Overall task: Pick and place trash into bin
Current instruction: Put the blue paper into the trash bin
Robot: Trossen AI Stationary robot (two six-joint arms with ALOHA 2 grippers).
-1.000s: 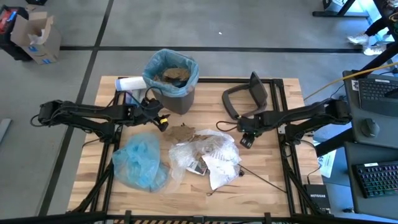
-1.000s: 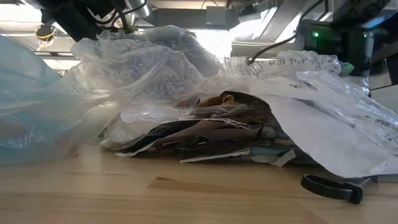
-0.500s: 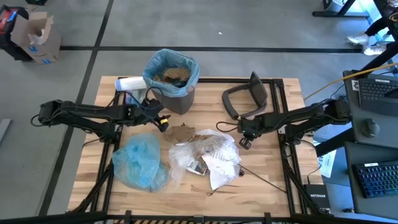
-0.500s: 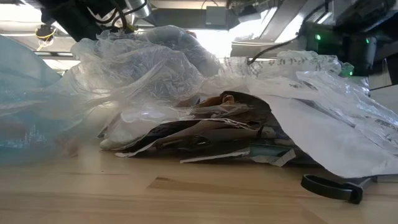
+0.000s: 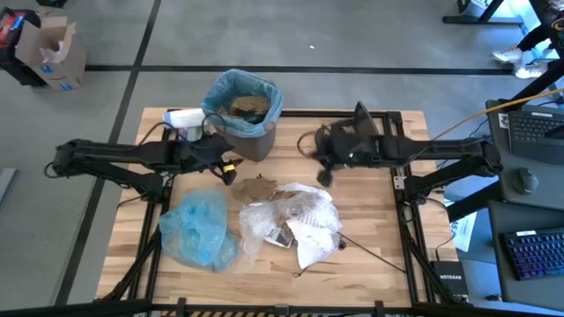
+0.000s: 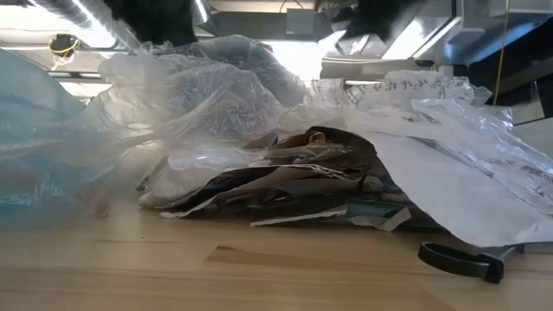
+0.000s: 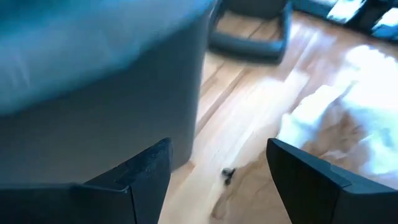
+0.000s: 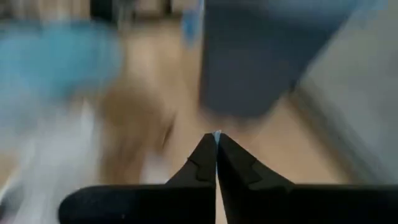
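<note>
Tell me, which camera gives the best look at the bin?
The high view: the bin shows whole, with its blue liner and brown paper inside. The left wrist view shows only its grey wall and part of the liner, the right wrist view a blurred dark shape; the low view misses it.

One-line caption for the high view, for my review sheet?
Both arms hover between the bin and the trash; left pincer open, right pincer shut on a small light-blue bit.

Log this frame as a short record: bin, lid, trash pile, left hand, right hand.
bin: at the table's far edge, blue liner, brown paper inside
lid: off, on the table right of the bin
trash pile: mid-table, paper, clear wrap and white mailers
blue bag: left of the pile
left hand: open, empty, beside the bin's base
right hand: shut, a small light-blue bit between its fingertips, above the pile's far right side
</note>
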